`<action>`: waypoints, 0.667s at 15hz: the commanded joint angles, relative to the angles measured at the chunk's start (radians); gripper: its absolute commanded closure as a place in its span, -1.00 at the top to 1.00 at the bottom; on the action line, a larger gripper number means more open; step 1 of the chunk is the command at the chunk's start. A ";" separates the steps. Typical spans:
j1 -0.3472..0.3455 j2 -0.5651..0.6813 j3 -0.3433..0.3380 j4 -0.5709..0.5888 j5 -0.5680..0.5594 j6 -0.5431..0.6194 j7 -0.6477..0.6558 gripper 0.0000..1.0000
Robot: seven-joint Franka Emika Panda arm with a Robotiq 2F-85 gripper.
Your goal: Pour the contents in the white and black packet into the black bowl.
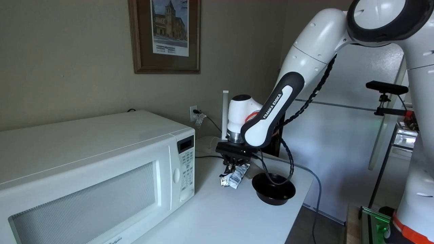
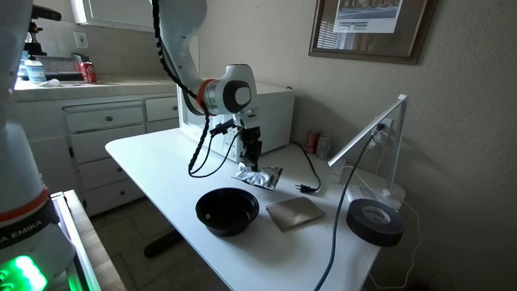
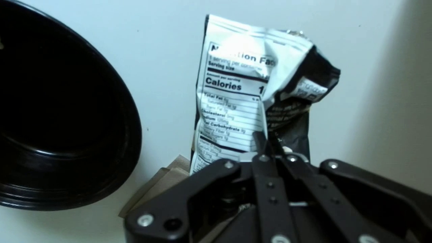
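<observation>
The white and black food packet (image 3: 233, 98) is in the jaws, which are closed nearly tip to tip on a raised fold along the edge of its Nutrition Facts panel; whether its lower edge touches the white surface (image 2: 161, 155) I cannot tell. In the wrist view the black bowl (image 3: 67, 108) sits near it at nine o'clock; in an exterior view the bowl stands between seven and eight o'clock from it, with a small pale piece (image 2: 208, 217) inside, and a flat tan pouch (image 2: 296, 213) lies between four and five. The packet looks like thin film with a silvery foil side, so I judge it light, limp, crinkly and rather slick, apt to buckle when tilted. Its contents are hidden; they may be brittle, so a hard squeeze is unwise. The fold gives the jaws something to bite, but a pinch this close to the middle may choke the flow. A hold on the closed end, with the mouth turned toward six o'clock over the bowl, probably pours better; which end is open cannot be made out.
</observation>
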State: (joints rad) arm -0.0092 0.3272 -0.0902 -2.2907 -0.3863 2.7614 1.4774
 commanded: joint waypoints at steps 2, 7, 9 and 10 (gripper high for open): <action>0.024 0.039 -0.013 0.037 0.135 -0.001 -0.112 -0.20; 0.055 -0.047 -0.040 0.030 0.189 -0.058 -0.162 0.54; 0.064 -0.089 -0.053 0.028 0.175 -0.093 -0.155 0.85; 0.068 -0.108 -0.058 0.029 0.163 -0.117 -0.149 1.00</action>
State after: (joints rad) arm 0.0266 0.2909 -0.1171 -2.2495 -0.2313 2.7224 1.3434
